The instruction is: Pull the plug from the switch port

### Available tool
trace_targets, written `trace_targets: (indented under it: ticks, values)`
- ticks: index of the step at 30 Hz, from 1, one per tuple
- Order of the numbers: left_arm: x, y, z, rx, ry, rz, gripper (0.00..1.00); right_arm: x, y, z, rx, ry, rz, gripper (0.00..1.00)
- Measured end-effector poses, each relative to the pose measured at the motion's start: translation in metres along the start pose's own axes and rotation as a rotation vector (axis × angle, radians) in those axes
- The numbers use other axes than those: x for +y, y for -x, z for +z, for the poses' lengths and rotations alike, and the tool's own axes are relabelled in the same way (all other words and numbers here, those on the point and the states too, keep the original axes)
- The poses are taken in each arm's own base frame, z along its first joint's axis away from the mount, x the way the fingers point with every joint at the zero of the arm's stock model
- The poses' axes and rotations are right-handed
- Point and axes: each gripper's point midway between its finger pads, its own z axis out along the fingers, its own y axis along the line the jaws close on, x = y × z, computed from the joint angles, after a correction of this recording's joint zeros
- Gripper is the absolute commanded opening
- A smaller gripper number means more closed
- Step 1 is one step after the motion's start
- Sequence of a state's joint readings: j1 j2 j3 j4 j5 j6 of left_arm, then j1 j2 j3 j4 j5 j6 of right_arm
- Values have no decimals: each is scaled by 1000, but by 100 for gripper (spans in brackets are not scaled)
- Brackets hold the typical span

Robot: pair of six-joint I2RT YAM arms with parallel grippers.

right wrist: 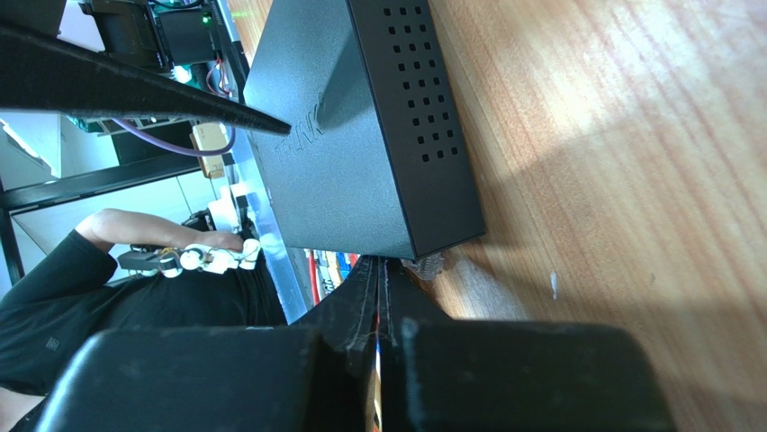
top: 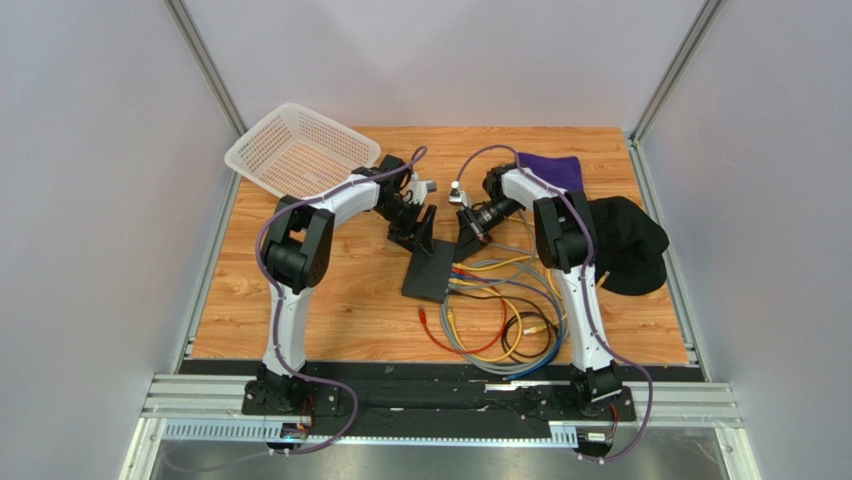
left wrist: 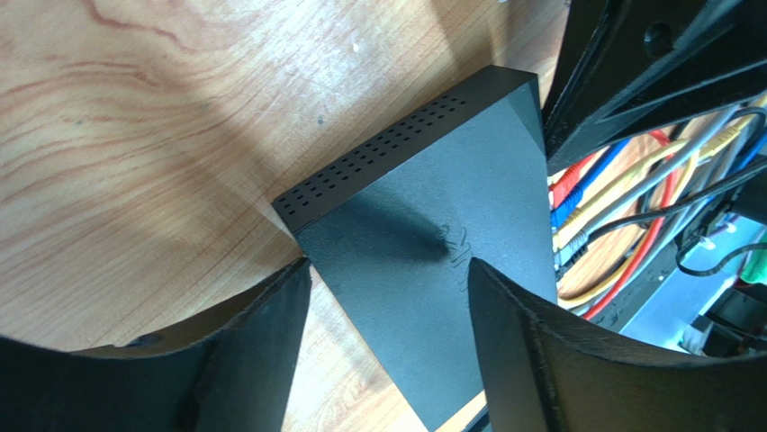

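Slippage threatens: right jaws clench at the port edge of the switch [top: 430, 265], mid tabletop [top: 330, 300], with no plug visibly pinched, and left jaws straddle it released, so a pull could drag it.

We get bright, even overhead light; top view sharp. Wrist views: near jaws dark and soft at bottom, pale glare on worktop [right wrist: 630, 108] upper right, soft shadow across switch [left wrist: 486, 180].

letters "LINK" on the switch [right wrist: 351, 135] top face, start of word hidden
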State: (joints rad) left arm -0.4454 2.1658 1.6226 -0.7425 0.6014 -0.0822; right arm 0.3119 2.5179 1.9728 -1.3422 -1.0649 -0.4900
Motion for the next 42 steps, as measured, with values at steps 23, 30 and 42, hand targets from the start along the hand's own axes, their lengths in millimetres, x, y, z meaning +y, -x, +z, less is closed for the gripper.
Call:
trace_targets:
  ticks: [23,30,42]
  values:
    - [13,-18,-51,-91,-26,-55,76,1,47,-2,-81,-17,-80,43]
    - [2,-20,-44,-77,-81,-71,73,-2,39,4,-61,-8,-60,45]
    - [15,-36,-16,0,-80,-184,45,-4,16,1,-36,45,-105,46]
